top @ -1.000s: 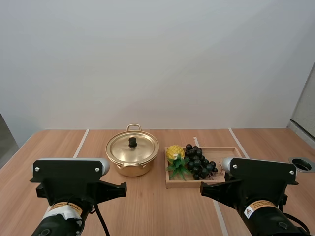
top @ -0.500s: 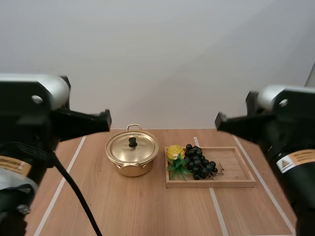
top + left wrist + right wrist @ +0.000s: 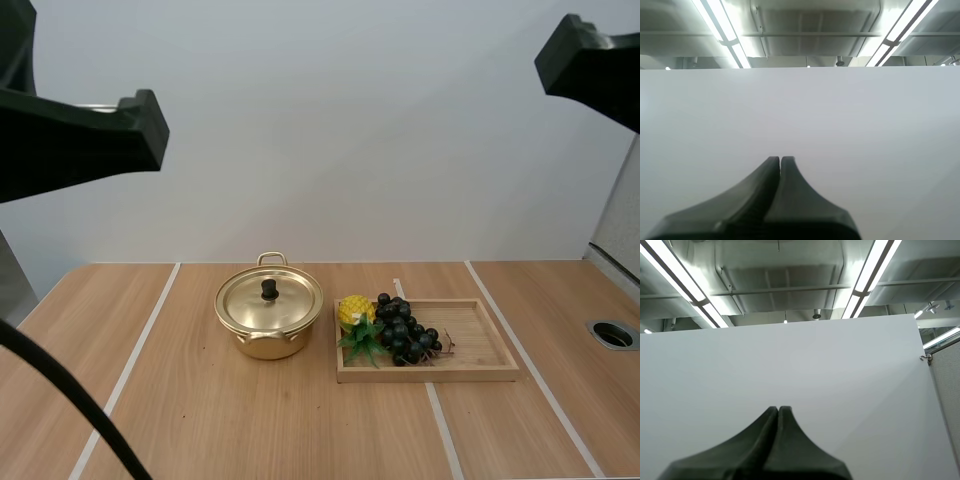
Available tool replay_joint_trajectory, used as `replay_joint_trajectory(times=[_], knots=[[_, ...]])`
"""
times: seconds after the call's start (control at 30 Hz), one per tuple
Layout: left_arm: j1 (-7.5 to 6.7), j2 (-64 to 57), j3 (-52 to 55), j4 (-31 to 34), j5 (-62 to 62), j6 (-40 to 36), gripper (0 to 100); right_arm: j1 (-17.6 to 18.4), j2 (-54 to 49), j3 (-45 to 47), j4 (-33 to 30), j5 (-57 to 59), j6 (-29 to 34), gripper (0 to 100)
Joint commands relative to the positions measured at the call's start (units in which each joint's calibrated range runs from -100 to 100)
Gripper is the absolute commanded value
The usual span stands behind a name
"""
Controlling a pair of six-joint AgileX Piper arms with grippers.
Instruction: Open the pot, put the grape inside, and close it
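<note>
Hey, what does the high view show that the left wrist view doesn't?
High view: the table with the gold pot, its lid on. Beside the pot is the wooden tray, which holds the grapes and a small yellow pineapple-like fruit.
Left wrist view: the left gripper up close, jaws shut together on nothing.
Shared: the plain white wall, and the left arm, a dark part of which sits high above the table in the high view.
</note>
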Motion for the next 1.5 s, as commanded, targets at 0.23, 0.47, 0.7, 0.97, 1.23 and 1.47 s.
replay_joint_trajectory(times=[0.23, 0.47, 0.7, 0.97, 1.23, 1.47], knots=[[1.92, 0.0, -0.3, -0.8, 5.1, -1.3, 100, 0.0, 0.0, -0.5, -1.6, 5.9, -0.2, 100], [2.0, 0.0, -0.3, -0.8, 4.4, -1.4, 100, 0.0, 0.0, -0.5, -1.6, 5.9, -0.2, 100], [2.08, 0.0, -1.5, -0.8, 9.5, 3.3, 100, 0.0, 0.0, -0.5, -2.5, 6.2, -0.2, 100], [2.08, 16.6, -12.5, -0.8, 26.4, 6.0, 100, 0.0, 11.8, -7.3, -2.4, 26.9, -2.2, 100], [2.08, 36.0, -31.1, -0.9, 45.4, 10.6, 100, 0.0, 29.8, -24.1, -2.0, 46.3, -10.4, 100], [2.08, 51.5, -45.8, -4.8, 66.8, 18.4, 100, 0.0, 42.7, -36.6, 1.0, 63.1, -16.9, 100]])
